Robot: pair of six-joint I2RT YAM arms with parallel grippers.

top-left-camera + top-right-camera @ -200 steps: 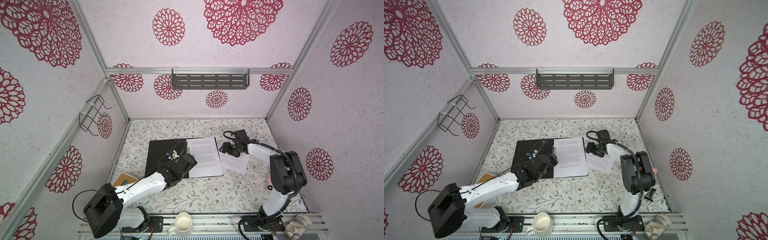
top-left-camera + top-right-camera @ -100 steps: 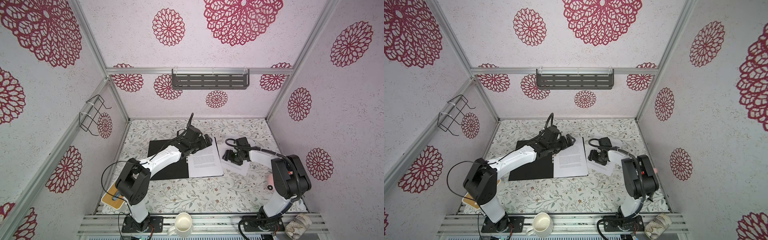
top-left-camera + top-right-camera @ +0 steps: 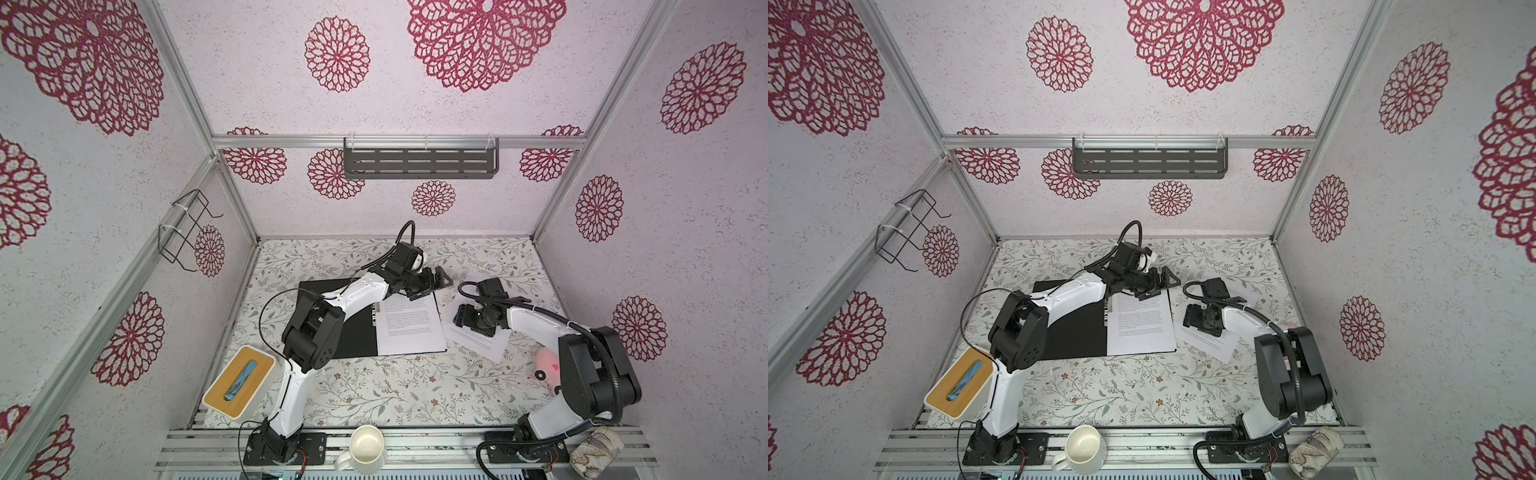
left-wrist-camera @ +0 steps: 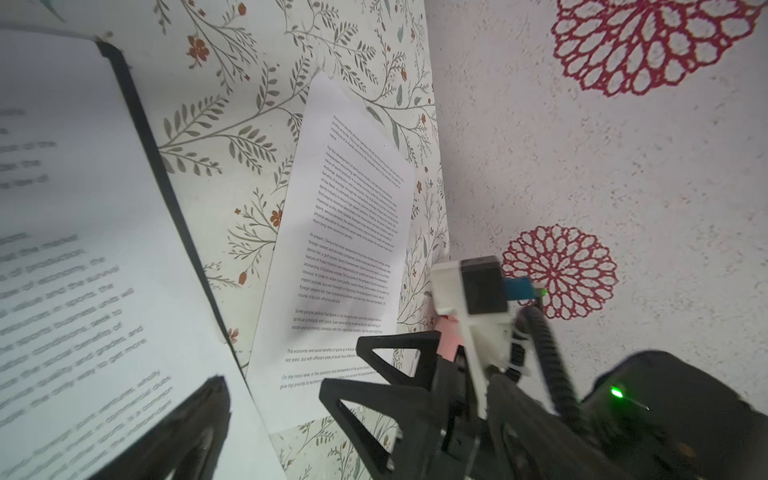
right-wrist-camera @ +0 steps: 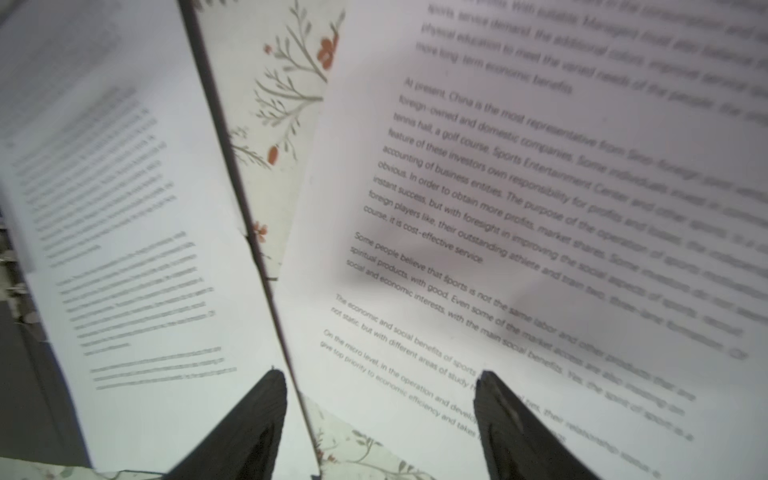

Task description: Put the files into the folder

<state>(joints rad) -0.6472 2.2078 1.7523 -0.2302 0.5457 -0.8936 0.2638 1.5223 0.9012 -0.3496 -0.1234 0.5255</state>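
The folder (image 3: pixel 332 320) (image 3: pixel 1071 332) lies open on the table with its black inside up. One printed file (image 3: pixel 411 332) (image 3: pixel 1142 332) (image 5: pixel 124 208) rests on its right half. A second printed file (image 3: pixel 482 345) (image 3: pixel 1212 345) (image 4: pixel 345 232) (image 5: pixel 540 187) lies on the table just right of the folder. My left gripper (image 3: pixel 436 280) (image 3: pixel 1165 282) hovers open at the folder's far right corner, holding nothing. My right gripper (image 3: pixel 457 321) (image 3: pixel 1187 318) (image 5: pixel 378 415) is open low over the loose file's left edge. One of its fingers is over each sheet.
A metal clip (image 3: pixel 377 311) sits at the folder's spine. A wood-topped tissue box (image 3: pixel 239 382) stands front left, a white mug (image 3: pixel 365 449) on the front rail and a pink toy (image 3: pixel 546 363) by the right arm's base. The right wall is close behind the loose file.
My left arm swung from the folder's middle to its far edge, gripper now pointing right. My right gripper slid a little toward the front over the loose file.
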